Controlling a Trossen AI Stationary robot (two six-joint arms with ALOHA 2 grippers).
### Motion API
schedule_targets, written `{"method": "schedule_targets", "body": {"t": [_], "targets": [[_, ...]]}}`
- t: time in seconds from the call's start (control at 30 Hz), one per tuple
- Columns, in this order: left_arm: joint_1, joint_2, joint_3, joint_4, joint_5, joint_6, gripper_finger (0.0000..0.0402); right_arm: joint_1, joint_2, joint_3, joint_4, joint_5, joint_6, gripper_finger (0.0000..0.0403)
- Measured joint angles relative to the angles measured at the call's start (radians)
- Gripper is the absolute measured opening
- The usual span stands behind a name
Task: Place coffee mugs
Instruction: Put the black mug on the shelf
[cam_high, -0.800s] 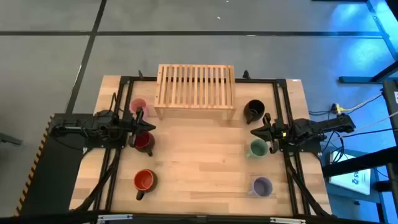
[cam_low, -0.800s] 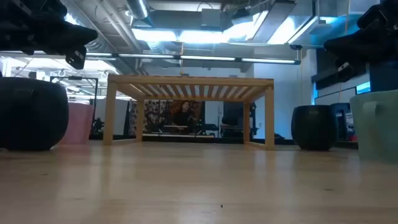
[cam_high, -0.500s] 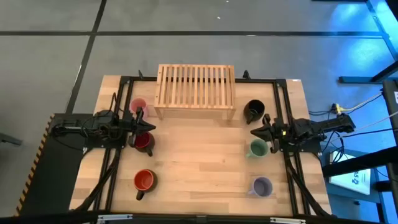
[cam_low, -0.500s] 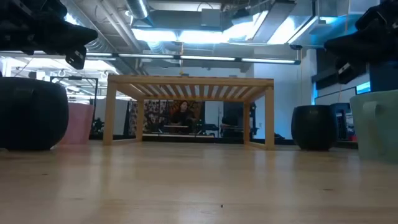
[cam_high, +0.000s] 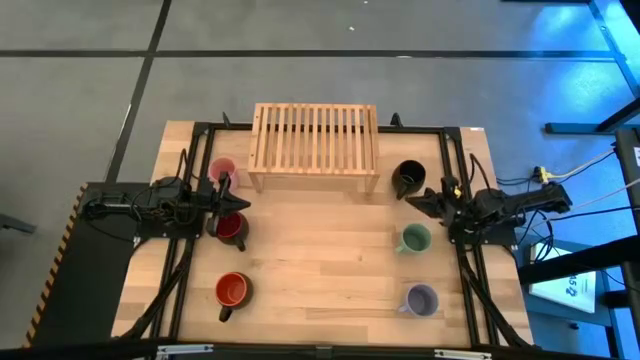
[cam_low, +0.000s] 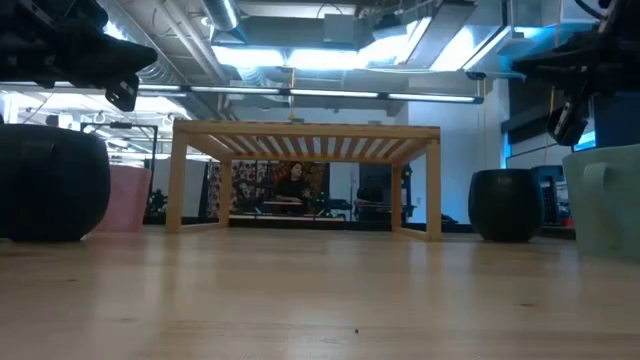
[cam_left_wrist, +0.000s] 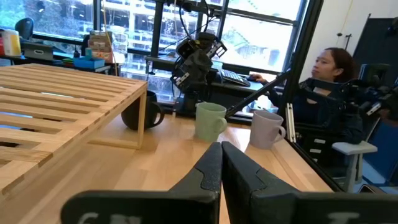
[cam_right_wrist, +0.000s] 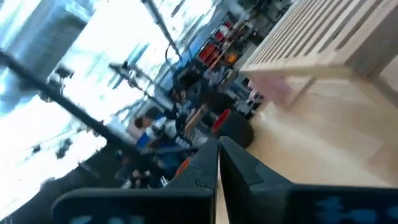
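Six mugs stand upright on their bases on the wooden table (cam_high: 320, 270): pink (cam_high: 222, 170), dark red (cam_high: 230, 227) and orange (cam_high: 232, 290) along the left, black (cam_high: 407, 177), green (cam_high: 415, 238) and lavender (cam_high: 422, 299) along the right. My left gripper (cam_high: 236, 201) is shut and empty. It hovers between the pink and dark red mugs, well above the table in the low view (cam_low: 120, 92). My right gripper (cam_high: 412, 198) is shut and empty. It hovers between the black and green mugs, and its wrist view (cam_right_wrist: 217, 155) is tilted and blurred.
A slatted wooden rack (cam_high: 314, 140) stands on legs at the table's far middle, open underneath (cam_low: 305, 185). The table's middle, between the two columns of mugs, is bare wood. A person (cam_left_wrist: 326, 81) sits beyond the table's right edge.
My right gripper has moved from over the green mug toward the table's far edge, nearer the black mug, and has turned about its own axis. Its fingers have stayed shut. The left arm and all the mugs have kept still.
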Motion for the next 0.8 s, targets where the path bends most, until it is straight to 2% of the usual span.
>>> {"method": "schedule_targets", "body": {"t": [0.17,0.37,0.63,0.7,0.8], "targets": [[0.000,0.000,0.000,0.000,-0.015,0.000,0.0000,0.000,0.123,0.110,-0.044,0.126,0.023,0.0001],[0.000,0.000,0.000,0.000,-0.016,0.000,0.0000,0.000,0.379,0.347,-0.212,0.152,0.076,0.0001],[0.000,0.000,0.000,0.000,-0.083,0.000,0.0000,0.000,0.777,0.735,-0.820,0.132,0.304,0.0001],[0.000,0.000,0.000,0.000,-0.102,0.000,0.0000,0.000,0.863,0.801,-0.953,0.114,0.367,0.0001],[0.000,0.000,0.000,0.000,-0.127,0.000,0.0000,0.000,0.972,0.857,-1.057,0.104,0.432,0.0001]]}}
